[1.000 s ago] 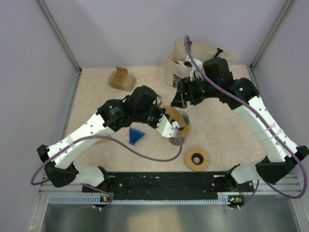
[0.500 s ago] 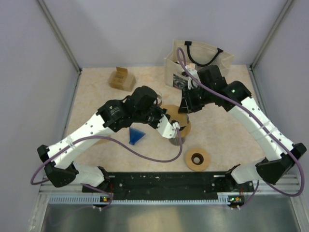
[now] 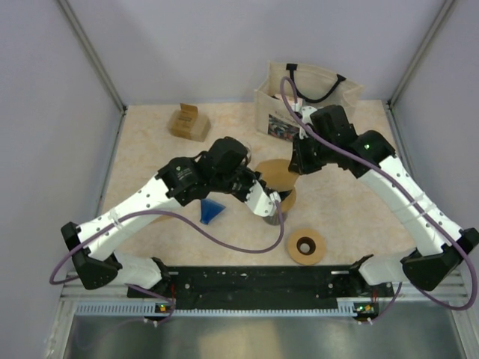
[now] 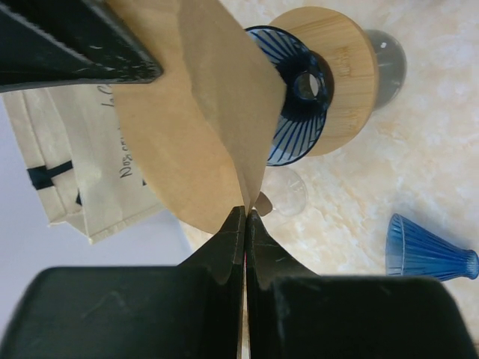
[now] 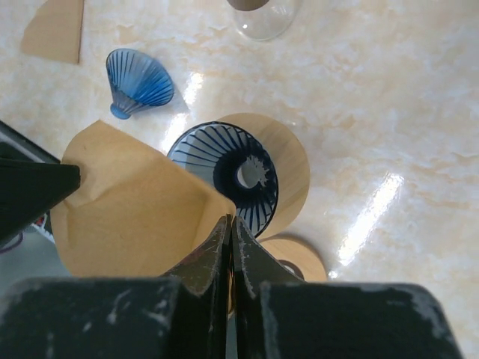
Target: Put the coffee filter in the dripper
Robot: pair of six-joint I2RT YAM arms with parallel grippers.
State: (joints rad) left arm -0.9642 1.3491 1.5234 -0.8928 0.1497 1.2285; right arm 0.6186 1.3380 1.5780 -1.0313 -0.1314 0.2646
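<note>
- Top view, L to R: cardboard box (image 3: pixel 188 122) at rear left, seen in this view only. Loose blue dripper (image 3: pixel 212 209) lies on its side. Wooden ring (image 3: pixel 306 245) sits near front edge. Tote bag (image 3: pixel 307 93) stands at rear right. Jaws too small to judge here.
- L wrist view: left gripper (image 4: pixel 245 215) has jaws pinched tight on lower edge of brown paper coffee filter (image 4: pixel 194 120). A black finger from the other side clamps the filter's top-left corner.
- Filter is up in the air, stretched btwn both grippers, over and just beside the dripper (image 4: pixel 296 112), a blue ribbed cone in a bamboo collar. Not seated in it.
- R wrist view: right gripper (image 5: pixel 228 228) has jaws closed on the filter's opposite edge. This view looks straight down the dripper's bore. It also shows a spare filter (image 5: pixel 56 30) flat on the table, top left, which L wrist view doesn't show.
- Writing: L wrist view catches script on the bag starting "Nos"; rest unreadable. Small mark on the collar, too small to read.
</note>
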